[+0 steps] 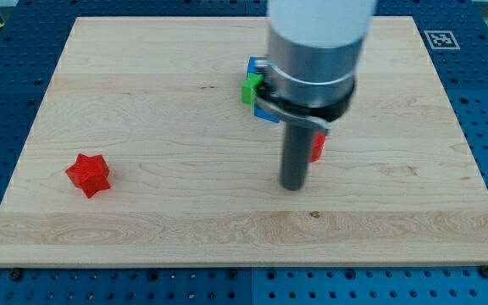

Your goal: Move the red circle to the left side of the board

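A red block [317, 146], largely hidden behind my rod, shows as a sliver right of the board's middle; its shape cannot be made out. My tip [292, 185] rests on the board just below and left of that red block, close to it. A red star [88, 174] lies at the view's lower left. A green block [250, 87] and a blue block [261, 110] sit together above the rod, partly hidden by the arm.
The wooden board [185, 229] lies on a blue perforated table. A black and white marker tag [440, 39] is at the board's top right corner. The arm's wide grey body [316, 51] covers the upper middle of the board.
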Robot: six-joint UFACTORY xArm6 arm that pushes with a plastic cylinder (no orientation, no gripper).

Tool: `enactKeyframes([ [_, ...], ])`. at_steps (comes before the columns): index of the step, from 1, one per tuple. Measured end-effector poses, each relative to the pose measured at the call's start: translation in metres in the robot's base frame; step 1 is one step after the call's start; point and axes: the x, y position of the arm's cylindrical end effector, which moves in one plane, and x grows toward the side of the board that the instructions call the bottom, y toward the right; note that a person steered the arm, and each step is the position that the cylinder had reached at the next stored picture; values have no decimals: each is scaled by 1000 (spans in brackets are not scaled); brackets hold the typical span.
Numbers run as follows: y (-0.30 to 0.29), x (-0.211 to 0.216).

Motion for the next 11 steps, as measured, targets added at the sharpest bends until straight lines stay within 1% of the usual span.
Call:
enactKeyframes([
  [1, 39, -11],
  [2, 50, -25],
  [3, 35, -43],
  [4, 6, -65],
  [6, -72, -99],
  [7, -104, -101],
  [8, -115, -100],
  [9, -80, -99],
  [10, -75, -76],
  [11, -101, -65],
])
